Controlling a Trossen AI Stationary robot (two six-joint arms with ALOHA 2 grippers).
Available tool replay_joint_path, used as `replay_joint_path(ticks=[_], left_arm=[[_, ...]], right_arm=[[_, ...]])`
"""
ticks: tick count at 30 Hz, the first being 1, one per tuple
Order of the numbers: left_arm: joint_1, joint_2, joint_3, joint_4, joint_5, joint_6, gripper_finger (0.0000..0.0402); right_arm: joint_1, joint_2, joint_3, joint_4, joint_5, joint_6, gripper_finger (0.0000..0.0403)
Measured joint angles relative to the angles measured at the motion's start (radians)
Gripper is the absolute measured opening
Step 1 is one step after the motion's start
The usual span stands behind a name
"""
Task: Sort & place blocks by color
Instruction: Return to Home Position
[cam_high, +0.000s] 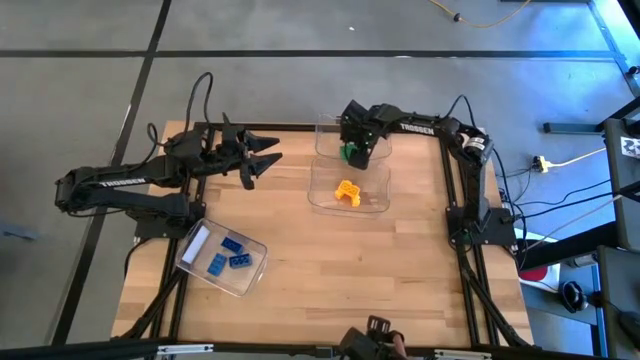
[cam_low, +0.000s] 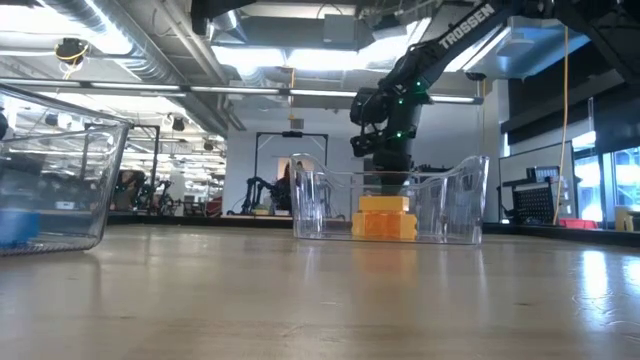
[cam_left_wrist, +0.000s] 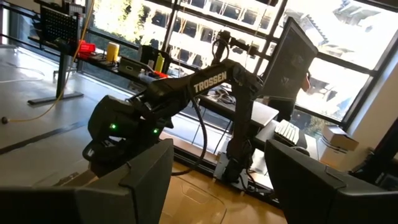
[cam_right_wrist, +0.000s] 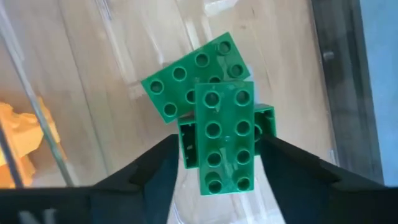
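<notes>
Right wrist view, right gripper (cam_right_wrist: 219, 149): released, fingers spread, nothing held; it hangs over the far bin.
Green blocks (cam_right_wrist: 225, 140): three, heaped straight below that gripper inside the far bin (cam_high: 326, 128). In the high view they sit at 1 o'clock from table centre.
Top brick, long axis: runs across the fingers' own line, not along it. A gap shows on each side between brick and finger.
Key relation: the heap is directly beneath the hand, with bin walls around it. Judged exit is straight up before any swing back toward 3 o'clock, or a finger could catch a wall.
Orange blocks (cam_high: 347, 191): clumped in the middle bin (cam_high: 322, 203), just at 6 o'clock of the far bin. Count cannot be told.
Left gripper (cam_high: 266, 160): released, empty, at 9 o'clock from the green heap and well apart from it.
Nearer arm: right.
Blue blocks (cam_high: 238, 262): three, in the near bin (cam_high: 255, 272), at 8 o'clock on the table (cam_high: 330, 295).
Progress: every brick in view sits in a bin. Sorting judged done, with only the arm's retreat left.
</notes>
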Motion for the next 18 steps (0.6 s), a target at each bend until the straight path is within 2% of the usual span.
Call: replay_joint_path(ticks=[6, 11, 14, 18], left_arm=[[0.000, 0.000, 0.000, 0.000, -0.027, 0.004, 0.0245], [0.000, 0.000, 0.000, 0.000, -0.026, 0.007, 0.0245], [0.000, 0.000, 0.000, -0.008, -0.025, 0.009, 0.0245], [0.000, 0.000, 0.000, -0.018, -0.025, 0.010, 0.0245]], right_arm=[[-0.004, 0.002, 0.020, -0.026, 0.003, 0.001, 0.0292], [-0.025, 0.001, 0.122, -0.137, -0.007, 0.004, 0.0321], [-0.041, -0.030, 0.167, -0.191, -0.115, 0.033, 0.0323], [-0.041, -0.141, 0.131, -0.174, -0.290, 0.094, 0.0320]])
